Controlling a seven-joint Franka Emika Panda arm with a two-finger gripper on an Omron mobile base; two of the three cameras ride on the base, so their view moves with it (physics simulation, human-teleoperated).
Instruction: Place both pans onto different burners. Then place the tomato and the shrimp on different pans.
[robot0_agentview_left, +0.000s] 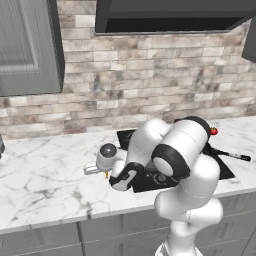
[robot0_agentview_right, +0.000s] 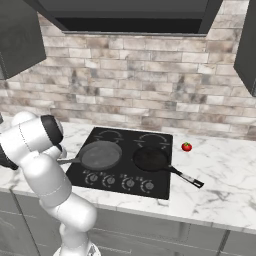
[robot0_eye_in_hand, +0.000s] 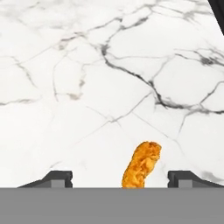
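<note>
Jaws spread wide, our gripper (robot0_eye_in_hand: 120, 179) hangs low over the white marble counter (robot0_eye_in_hand: 87, 78) to the left of the cooktop (robot0_agentview_right: 112, 137), holding nothing; the shrimp (robot0_eye_in_hand: 141, 165) lies on the stone between the two finger tips, a little toward the right one, so we judge we are lined up to close on it. Both pans already sit on separate burners: the grey skillet (robot0_agentview_right: 101, 154) on the front left ring, the black pan (robot0_agentview_right: 150, 158) on the front right ring with its long handle reaching out over the counter. That leaves the food. The tomato (robot0_agentview_right: 186, 146) waits on the counter just right of the cooktop, well apart from us. Behind runs a pale brick wall (robot0_agentview_right: 150, 85) under a dark hood (robot0_agentview_right: 135, 15), with grey cabinets (robot0_agentview_left: 27, 45) alongside.
</note>
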